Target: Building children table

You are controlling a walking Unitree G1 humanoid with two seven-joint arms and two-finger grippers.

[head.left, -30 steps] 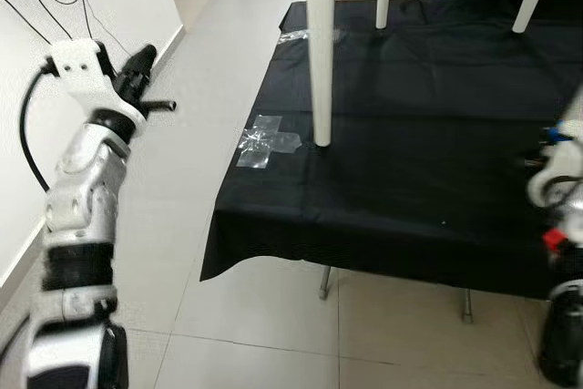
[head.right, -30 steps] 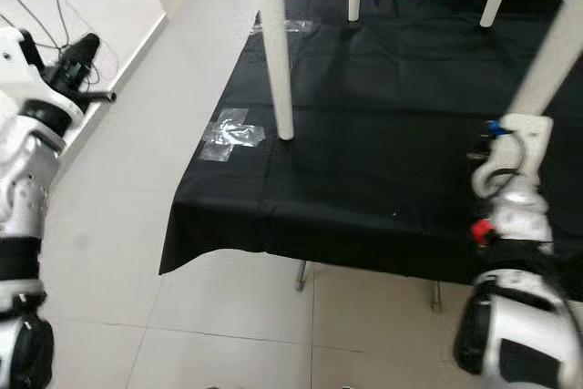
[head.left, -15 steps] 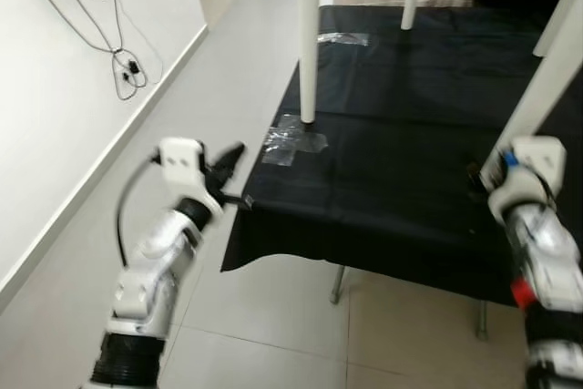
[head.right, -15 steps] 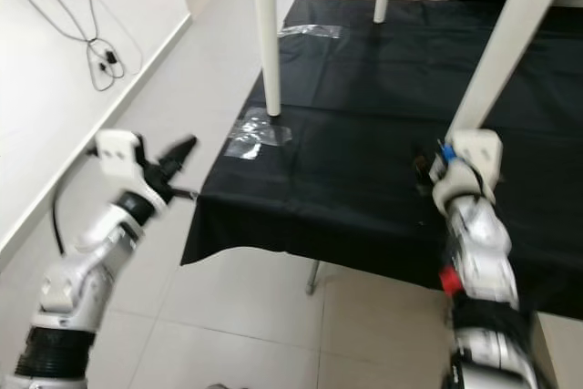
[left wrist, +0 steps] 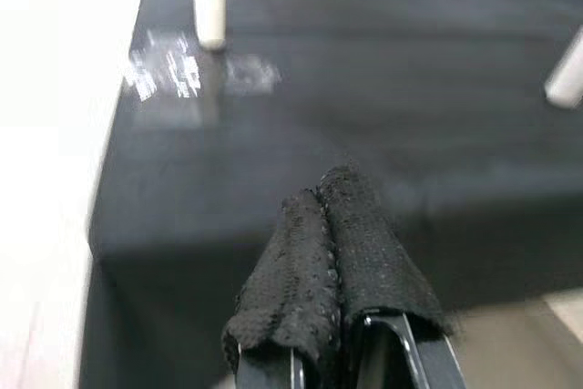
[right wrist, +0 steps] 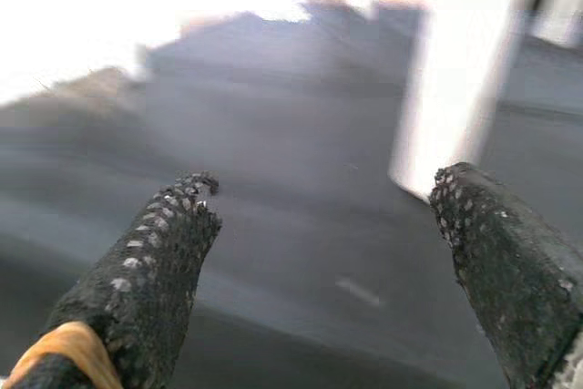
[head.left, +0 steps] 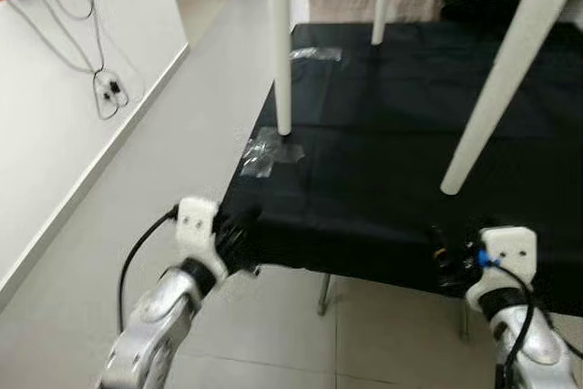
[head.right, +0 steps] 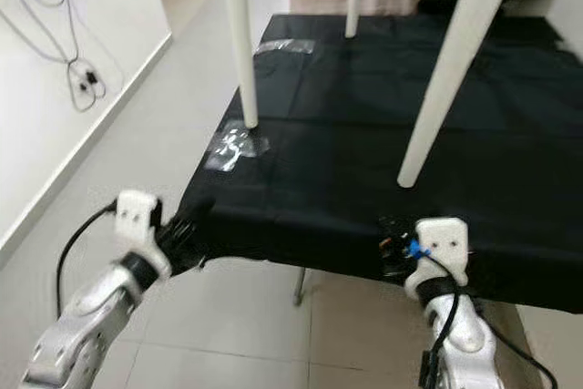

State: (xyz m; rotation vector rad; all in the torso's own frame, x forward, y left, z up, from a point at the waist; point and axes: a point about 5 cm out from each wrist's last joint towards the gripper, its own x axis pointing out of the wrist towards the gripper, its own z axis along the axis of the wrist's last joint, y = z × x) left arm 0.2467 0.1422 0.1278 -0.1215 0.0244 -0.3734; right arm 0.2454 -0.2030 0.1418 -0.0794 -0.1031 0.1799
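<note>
Black-draped table [head.left: 383, 152] carries cropped white legs [head.left: 492, 79]; left claw [left wrist: 335, 225] pinched together, right claw [right wrist: 328, 252] spread wide.

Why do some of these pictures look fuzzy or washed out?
Right wrist view: soft throughout, the background blown out to white above the black cloth, the white table leg smeared. Left wrist view: clear tape glares, floor overexposed. Eye views: slightly blurred, evenly lit.

- The surface [head.left: 383, 143] was covered in plain black cloth.
- The table legs [head.left: 492, 88] were white.
- The tape patch [head.left: 266, 149] was clear and shiny.
- The floor [head.left: 173, 161] was pale grey tile.
- The left tool [left wrist: 332, 252] and right tool [right wrist: 328, 252] had black, dotted-textured fingers.
</note>
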